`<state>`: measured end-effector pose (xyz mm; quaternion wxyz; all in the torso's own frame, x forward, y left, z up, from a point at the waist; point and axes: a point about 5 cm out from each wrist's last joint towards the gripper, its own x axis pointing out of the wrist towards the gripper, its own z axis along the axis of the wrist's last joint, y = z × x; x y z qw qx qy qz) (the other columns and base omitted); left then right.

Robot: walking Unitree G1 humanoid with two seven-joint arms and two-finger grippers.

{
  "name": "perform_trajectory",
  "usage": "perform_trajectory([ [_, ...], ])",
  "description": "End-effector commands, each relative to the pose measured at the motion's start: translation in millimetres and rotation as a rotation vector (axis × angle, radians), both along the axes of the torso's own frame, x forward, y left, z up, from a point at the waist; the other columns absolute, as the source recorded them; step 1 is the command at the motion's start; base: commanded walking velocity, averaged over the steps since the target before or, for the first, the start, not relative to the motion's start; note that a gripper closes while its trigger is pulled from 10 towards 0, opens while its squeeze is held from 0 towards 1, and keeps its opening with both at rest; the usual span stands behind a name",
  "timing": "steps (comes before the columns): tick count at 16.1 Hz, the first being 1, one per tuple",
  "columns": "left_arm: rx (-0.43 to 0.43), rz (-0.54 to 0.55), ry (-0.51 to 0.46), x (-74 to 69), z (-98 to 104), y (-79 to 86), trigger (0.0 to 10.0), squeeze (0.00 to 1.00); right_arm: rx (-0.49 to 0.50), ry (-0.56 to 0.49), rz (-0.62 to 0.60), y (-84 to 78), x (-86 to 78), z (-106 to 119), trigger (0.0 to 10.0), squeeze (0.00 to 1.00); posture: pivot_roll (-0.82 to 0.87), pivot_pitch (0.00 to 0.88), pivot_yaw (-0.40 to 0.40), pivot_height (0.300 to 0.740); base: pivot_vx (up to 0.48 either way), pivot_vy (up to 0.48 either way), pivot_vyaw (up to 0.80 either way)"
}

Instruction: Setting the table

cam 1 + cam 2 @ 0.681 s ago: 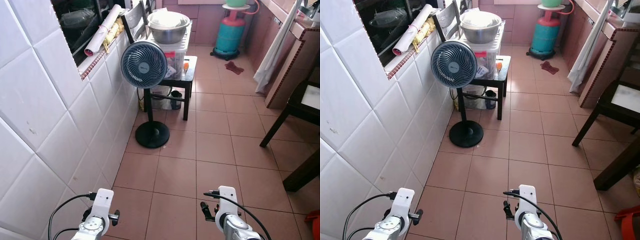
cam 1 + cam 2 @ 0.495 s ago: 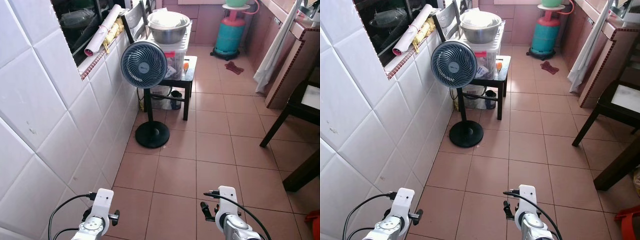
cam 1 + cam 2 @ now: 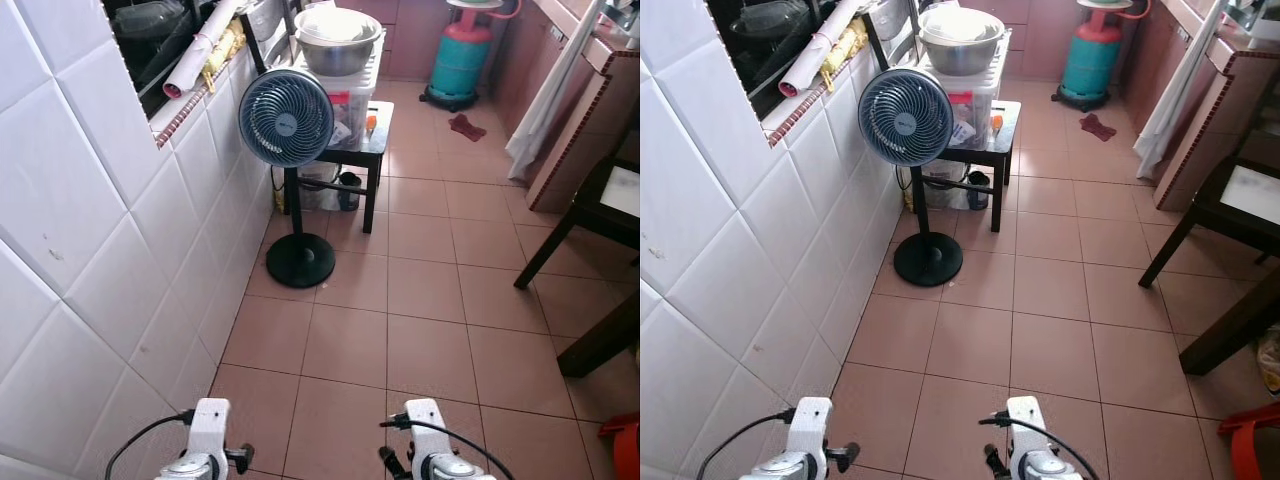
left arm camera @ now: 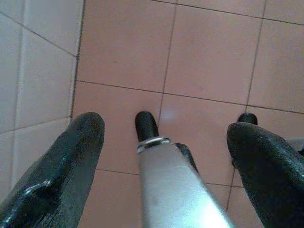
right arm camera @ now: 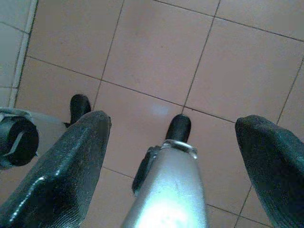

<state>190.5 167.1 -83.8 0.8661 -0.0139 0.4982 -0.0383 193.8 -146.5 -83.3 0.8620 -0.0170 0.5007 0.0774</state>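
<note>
Nothing set yet: left gripper (image 4: 164, 142) and right gripper (image 5: 173, 137) hang empty, jaws spread; fan (image 3: 286, 117) at 12 o'clock.

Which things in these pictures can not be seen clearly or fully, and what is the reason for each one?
- Dark table: cut off by the right edge of the left eye view.
- Contents of the metal bowl: hidden by the white lid lying in it.
- Items in the wall opening: too dark, cut by the top edge.
- Red object: cut off at the corner of the right eye view.
</note>
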Motion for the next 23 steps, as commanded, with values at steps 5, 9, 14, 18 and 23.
perform_trajectory([
  [5,-0.007,-0.005,-0.001,1.4,0.7,-1.0,10.0,0.00,-0.009,0.019,0.008,-1.9,-6.0,-2.9,10.0,0.00,-0.04,0.071,0.033,0.740,0.000,0.000,0.00],
  [9,0.004,0.031,-0.054,9.4,5.3,3.2,10.0,0.00,0.016,-0.024,-0.022,-2.7,2.2,1.5,10.0,0.00,-0.04,0.065,0.035,0.740,0.000,0.000,0.00],
  [14,0.024,0.049,-0.175,37.7,22.9,10.5,10.0,0.00,0.041,-0.075,-0.002,6.4,15.0,8.4,10.0,0.00,-0.03,0.055,0.033,0.740,0.000,0.000,0.00],
  [18,0.030,0.019,-0.321,67.6,45.6,12.9,10.0,0.00,0.130,-0.296,0.067,24.0,58.0,39.4,10.0,0.00,-0.03,0.059,0.041,0.740,0.000,0.000,0.00],
  [23,-0.063,-0.028,-0.656,112.8,96.7,11.2,10.0,0.00,0.282,-0.609,0.124,36.7,111.0,98.1,10.0,0.00,-0.04,0.070,0.038,0.740,0.000,0.000,0.00],
])
